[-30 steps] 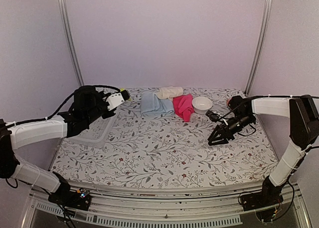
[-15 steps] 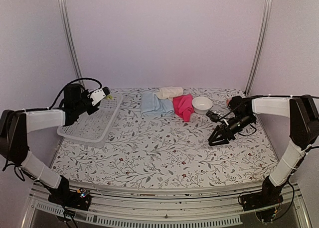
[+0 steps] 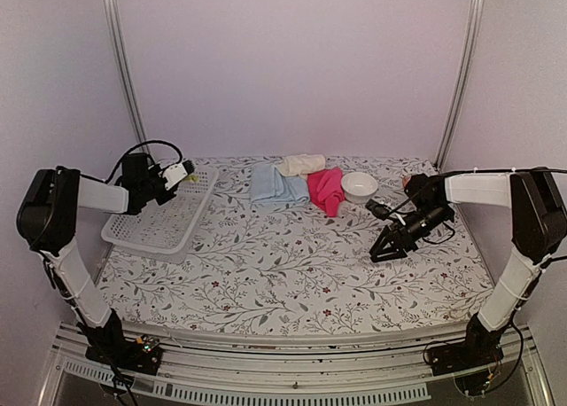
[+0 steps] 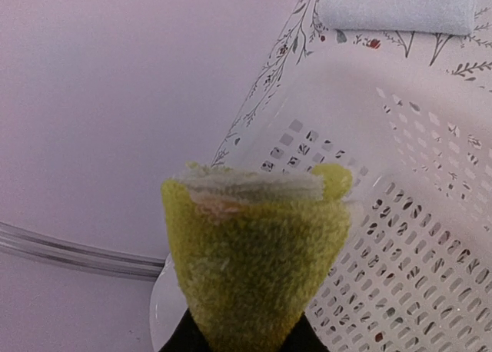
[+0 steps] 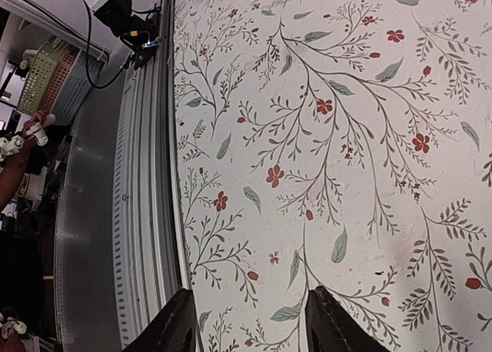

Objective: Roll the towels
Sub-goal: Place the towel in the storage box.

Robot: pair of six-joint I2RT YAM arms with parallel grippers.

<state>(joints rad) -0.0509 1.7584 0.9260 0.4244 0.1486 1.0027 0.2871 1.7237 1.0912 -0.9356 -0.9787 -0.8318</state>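
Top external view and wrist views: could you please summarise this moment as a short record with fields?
left gripper: shut on the yellow-green towel, over the white basket
right gripper: open, holding nothing, above the floral cover
far side of table, left to right: light blue towel, cream towel, hot pink towel, white bowl
towels not in a gripper: three
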